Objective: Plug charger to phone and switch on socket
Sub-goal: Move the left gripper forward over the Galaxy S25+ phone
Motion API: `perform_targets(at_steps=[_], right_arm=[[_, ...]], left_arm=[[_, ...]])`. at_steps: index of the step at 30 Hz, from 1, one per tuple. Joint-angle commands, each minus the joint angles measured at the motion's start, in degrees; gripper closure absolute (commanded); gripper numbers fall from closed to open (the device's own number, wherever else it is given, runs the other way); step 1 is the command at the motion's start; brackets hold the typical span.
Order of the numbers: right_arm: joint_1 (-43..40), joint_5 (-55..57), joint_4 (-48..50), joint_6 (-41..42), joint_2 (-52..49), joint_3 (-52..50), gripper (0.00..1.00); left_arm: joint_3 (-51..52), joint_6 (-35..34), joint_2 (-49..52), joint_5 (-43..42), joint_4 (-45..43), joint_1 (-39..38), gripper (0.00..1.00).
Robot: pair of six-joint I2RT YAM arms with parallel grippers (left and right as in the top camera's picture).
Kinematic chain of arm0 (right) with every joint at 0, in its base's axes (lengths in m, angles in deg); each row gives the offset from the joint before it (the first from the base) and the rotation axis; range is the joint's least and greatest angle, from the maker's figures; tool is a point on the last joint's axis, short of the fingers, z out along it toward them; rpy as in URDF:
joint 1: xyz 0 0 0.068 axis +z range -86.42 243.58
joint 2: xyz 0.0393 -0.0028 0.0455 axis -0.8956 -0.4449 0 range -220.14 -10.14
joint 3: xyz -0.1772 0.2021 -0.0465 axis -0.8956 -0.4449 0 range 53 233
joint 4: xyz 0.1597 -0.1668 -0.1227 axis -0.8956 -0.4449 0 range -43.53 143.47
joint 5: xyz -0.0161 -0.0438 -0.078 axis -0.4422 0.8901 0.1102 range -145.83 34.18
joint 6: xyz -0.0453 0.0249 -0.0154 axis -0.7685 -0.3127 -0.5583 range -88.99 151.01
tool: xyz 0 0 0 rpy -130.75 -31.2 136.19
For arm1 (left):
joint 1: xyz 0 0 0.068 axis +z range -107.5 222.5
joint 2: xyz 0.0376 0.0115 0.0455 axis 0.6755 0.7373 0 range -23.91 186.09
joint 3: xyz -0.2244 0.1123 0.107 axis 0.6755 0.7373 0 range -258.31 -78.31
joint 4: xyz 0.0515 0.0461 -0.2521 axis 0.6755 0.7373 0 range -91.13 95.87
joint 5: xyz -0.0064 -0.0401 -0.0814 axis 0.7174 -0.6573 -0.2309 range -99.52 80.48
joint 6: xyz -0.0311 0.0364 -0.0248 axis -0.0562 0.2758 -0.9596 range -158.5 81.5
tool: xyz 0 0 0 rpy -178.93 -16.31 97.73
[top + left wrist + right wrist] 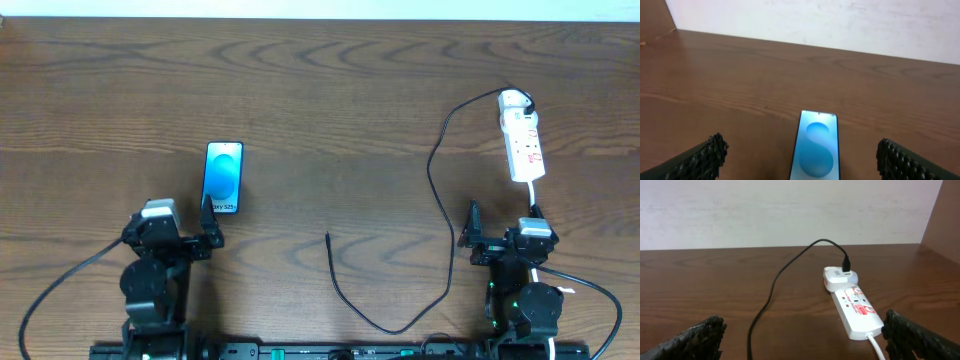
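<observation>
The phone (223, 177), blue screen up, lies flat at left centre, just beyond my left gripper (180, 232). In the left wrist view the phone (815, 147) sits between the wide-open fingers of that gripper (800, 160), untouched. The white socket (523, 140) lies at the far right, and a white adapter (839, 277) is plugged into its far end. From the adapter the black charger (434, 180) loops down the table to a loose tip (328, 237). My right gripper (505, 238) is open and empty just short of the socket (855, 307), with the charger (771, 292) running past on its left.
The socket's white cord (877, 347) runs back toward the right arm's base. The brown wooden table (330, 90) ends at a pale wall at the back. The charger's slack loop lies near the front edge (400, 328).
</observation>
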Motion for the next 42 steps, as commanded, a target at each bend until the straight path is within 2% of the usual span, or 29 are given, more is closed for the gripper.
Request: perform_targets(at_steps=[1,12,19,42], right_arm=[[0.4,0.2,-0.2,-0.9,0.4,-0.1,0.01],[0.4,0.2,-0.2,-0.9,0.4,-0.1,0.01],[0.4,0.2,-0.2,-0.9,0.4,-0.1,0.01],[0.4,0.2,-0.2,-0.9,0.4,-0.1,0.01]], left_arm=[[-3.9,1.4,4.5,-0.1,-0.2,0.3,0.02],[-13.9,1.6,20.1,-1.6,0.5,0.3,0.02],[-24.2,5.4,29.1,-1.6,10.6,0.3,0.02],[-49.0,5.4,51.3,-1.6,30.3,0.3,0.02]])
